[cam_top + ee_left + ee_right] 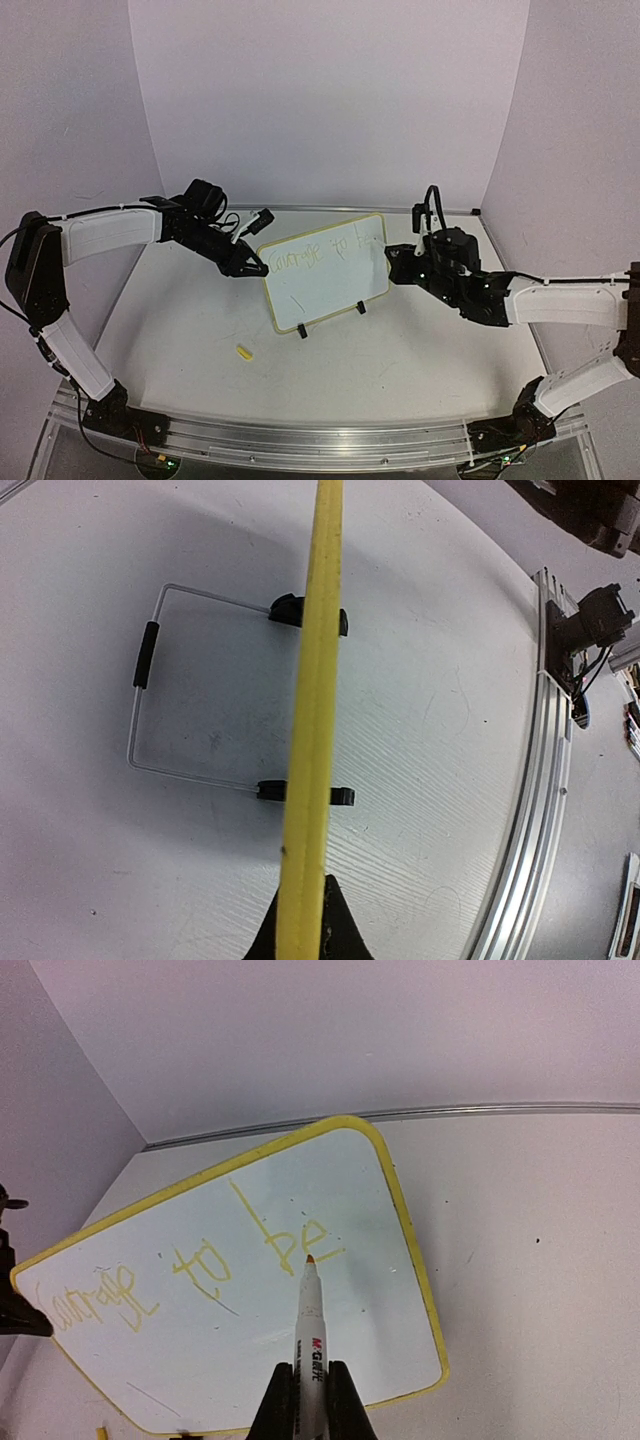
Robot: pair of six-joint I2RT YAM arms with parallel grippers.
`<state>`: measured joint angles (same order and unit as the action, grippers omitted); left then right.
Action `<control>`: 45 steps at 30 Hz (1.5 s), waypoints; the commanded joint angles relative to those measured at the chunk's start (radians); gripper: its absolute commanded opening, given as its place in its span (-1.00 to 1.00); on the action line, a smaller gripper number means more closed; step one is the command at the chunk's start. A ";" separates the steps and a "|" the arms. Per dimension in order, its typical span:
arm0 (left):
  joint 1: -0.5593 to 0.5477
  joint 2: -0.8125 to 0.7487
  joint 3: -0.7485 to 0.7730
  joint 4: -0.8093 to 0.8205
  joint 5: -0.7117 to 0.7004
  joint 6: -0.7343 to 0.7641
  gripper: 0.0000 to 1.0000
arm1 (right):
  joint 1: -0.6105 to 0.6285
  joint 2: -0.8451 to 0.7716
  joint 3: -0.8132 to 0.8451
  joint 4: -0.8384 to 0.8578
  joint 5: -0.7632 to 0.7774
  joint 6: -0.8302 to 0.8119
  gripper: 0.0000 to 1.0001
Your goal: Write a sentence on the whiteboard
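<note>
The whiteboard (330, 285) stands tilted on two black clip feet (302, 331) at mid-table, its frame yellow. My left gripper (254, 267) is shut on its left edge; the left wrist view shows that frame (314, 700) edge-on, running up from between the gripper's (300, 905) fingers. The sentence (200, 1272) on the board face reads "courage to be" in thin yellow handwriting. My right gripper (310, 1378) is shut on a white marker (311, 1325). Its orange tip is at the board just below the "be" (297, 1242).
A small yellow piece (243, 351) lies on the table in front of the board's left corner. A wire stand (141, 670) props the board from behind. The aluminium rail (320, 435) runs along the near edge, and white walls close the back and sides.
</note>
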<state>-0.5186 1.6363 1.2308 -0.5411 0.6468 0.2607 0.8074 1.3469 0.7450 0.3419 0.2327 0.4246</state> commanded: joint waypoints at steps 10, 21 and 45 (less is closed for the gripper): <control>-0.014 0.015 0.012 -0.039 -0.147 0.044 -1.00 | 0.191 0.162 0.111 0.031 -0.352 -0.101 -1.00; -0.015 0.009 0.012 -0.041 -0.150 0.045 -1.00 | 0.215 0.403 0.245 0.166 -0.441 -0.072 -1.00; -0.015 0.014 0.012 -0.042 -0.149 0.046 -1.00 | 0.215 0.497 0.276 0.173 -0.291 -0.053 -1.00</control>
<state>-0.5320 1.6360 1.2362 -0.5419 0.6285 0.2592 1.0214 1.8191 0.9951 0.4954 -0.0944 0.3641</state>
